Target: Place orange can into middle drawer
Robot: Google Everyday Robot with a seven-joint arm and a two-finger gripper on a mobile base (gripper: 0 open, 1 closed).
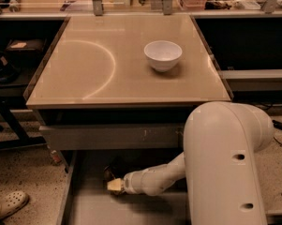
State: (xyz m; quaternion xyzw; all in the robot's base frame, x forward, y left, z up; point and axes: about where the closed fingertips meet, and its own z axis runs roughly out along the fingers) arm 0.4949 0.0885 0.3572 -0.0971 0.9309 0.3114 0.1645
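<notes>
My gripper is down inside the open middle drawer, a wide grey drawer pulled out below the table. It sits near the drawer's back left, in the shadow under the table edge. A small pale yellow shape, part of the gripper, shows right at the gripper's end, low over the drawer floor. A dark part of the gripper lies just above and behind it. I cannot tell whether the can is held or resting on the floor. My white arm reaches in from the right.
A white bowl stands on the tan table top. A grey drawer front sits just under the table edge above the open drawer. A shoe is on the floor at the left. Cluttered shelves run along the back.
</notes>
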